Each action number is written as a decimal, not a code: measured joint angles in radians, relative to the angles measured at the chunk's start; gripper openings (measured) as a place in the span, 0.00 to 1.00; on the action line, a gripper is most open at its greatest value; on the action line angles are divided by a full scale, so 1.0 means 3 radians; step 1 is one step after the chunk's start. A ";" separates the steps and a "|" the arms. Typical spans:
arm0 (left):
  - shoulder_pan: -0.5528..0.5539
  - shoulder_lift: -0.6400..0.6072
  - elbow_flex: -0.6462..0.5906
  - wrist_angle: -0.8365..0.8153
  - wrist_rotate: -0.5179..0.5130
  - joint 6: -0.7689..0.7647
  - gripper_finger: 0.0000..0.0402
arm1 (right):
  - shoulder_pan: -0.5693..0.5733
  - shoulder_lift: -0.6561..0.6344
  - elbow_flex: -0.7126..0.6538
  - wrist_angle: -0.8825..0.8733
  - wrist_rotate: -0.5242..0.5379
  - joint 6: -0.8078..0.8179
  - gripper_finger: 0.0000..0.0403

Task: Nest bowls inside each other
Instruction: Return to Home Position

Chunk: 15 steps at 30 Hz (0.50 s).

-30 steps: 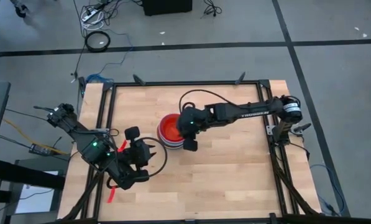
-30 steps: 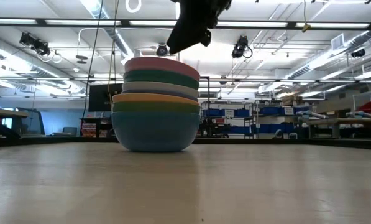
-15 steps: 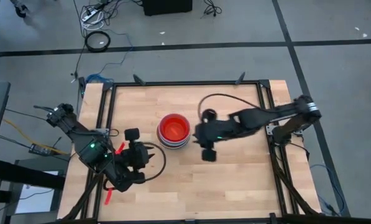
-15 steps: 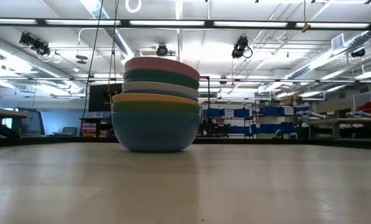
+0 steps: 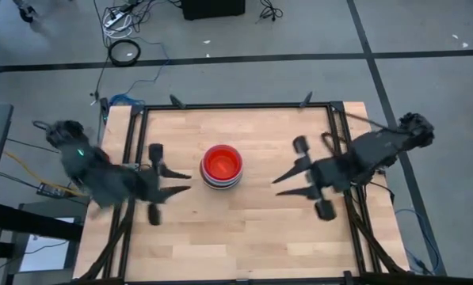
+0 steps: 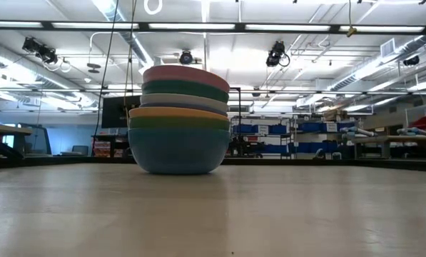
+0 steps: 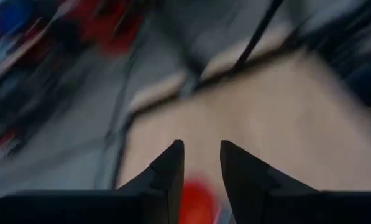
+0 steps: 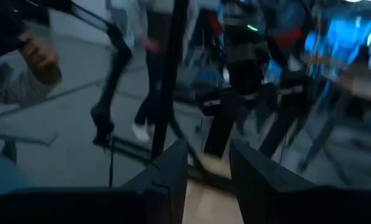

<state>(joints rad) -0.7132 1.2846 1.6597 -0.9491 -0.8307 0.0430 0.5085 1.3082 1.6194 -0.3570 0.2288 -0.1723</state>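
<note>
Both tools are seen slightly parted and empty: left tool [image 7: 202, 149] at 9 o'clock of the bowls [image 5: 221, 165], right tool [image 8: 207, 146] at 3 o'clock. The stack, nested at the middle of the tabletop [image 5: 260, 229], could be toppled if clipped by an arm.

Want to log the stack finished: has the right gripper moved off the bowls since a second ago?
Yes. The right gripper has drawn back from over the bowl stack toward the right side of the table, clear of it.
</note>
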 joint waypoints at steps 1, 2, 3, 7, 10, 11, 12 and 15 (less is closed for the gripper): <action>0.0022 -0.0162 -0.0065 0.0323 0.0266 0.0261 0.28 | -0.0020 -0.0064 0.0001 0.0022 -0.0048 -0.0086 0.26; 0.0059 -0.0325 -0.0138 0.0612 0.0569 0.0470 0.28 | -0.0054 -0.0123 0.0001 0.0009 -0.0091 -0.0130 0.26; 0.0114 -0.0493 -0.0221 0.0872 0.0903 0.0615 0.28 | -0.0103 -0.0180 0.0001 -0.0008 -0.0134 -0.0140 0.26; 0.0269 -0.1133 -0.0703 0.1229 0.1265 0.0667 0.28 | -0.0351 -0.0360 0.0001 -0.0180 -0.0198 -0.0130 0.27; 0.0288 -0.1606 -0.1235 0.1366 0.1168 0.0537 0.28 | -0.0516 -0.0462 -0.0003 -0.0474 -0.0214 -0.0044 0.26; 0.0289 -0.1754 -0.1422 0.1407 0.1103 0.0490 0.28 | -0.0560 -0.0502 -0.0006 -0.0558 -0.0222 0.0001 0.26; 0.0289 -0.1909 -0.1608 0.1471 0.1034 0.0445 0.28 | -0.0599 -0.0551 -0.0006 -0.0614 -0.0225 0.0031 0.26; 0.0289 -0.2367 -0.2110 0.1689 0.0961 0.0348 0.28 | -0.0637 -0.0715 -0.0006 -0.0821 -0.0209 0.0128 0.27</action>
<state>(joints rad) -0.6266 0.5744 1.0267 -0.4425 -0.5424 0.1473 0.3174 1.0937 1.6176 -0.6034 0.1663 -0.1338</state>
